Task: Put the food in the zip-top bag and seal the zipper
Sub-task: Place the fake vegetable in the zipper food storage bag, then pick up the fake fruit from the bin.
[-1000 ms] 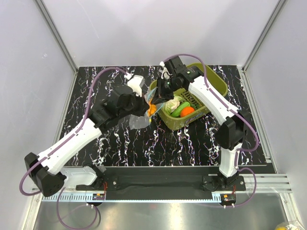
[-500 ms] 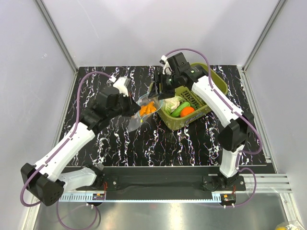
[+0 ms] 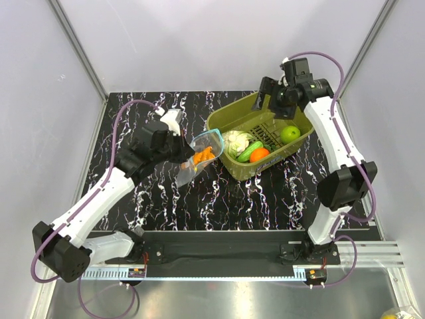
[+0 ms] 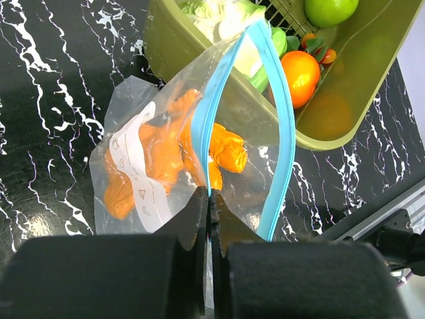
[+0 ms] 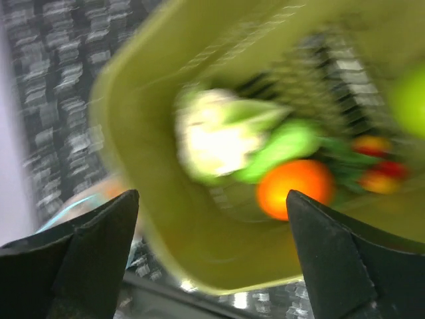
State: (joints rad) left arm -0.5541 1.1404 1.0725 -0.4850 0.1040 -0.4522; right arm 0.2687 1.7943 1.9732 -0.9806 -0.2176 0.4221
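- Bag point(image 4: 126, 106): clear plastic film, crinkled, glossy.
- Zipper point(image 4: 287, 126): light-blue plastic strip, smooth.
- Carrot pieces point(image 4: 166, 149): orange plastic, glossy.
- Apple point(image 4: 329, 8): green plastic, glossy.
- Tub point(image 4: 345, 113): olive plastic, smooth, dull sheen.
- Table point(image 4: 40, 80): black marble-look top with white veins, faintly glossy.

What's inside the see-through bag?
Orange carrot pieces sit inside the clear bag, showing through the plastic. A white label hides part of them, and the left gripper covers the bag's near edge.

Left fingers point(image 4: 189, 266) pinch tightly together; right fingers point(image 5: 86, 266) spread wide apart.
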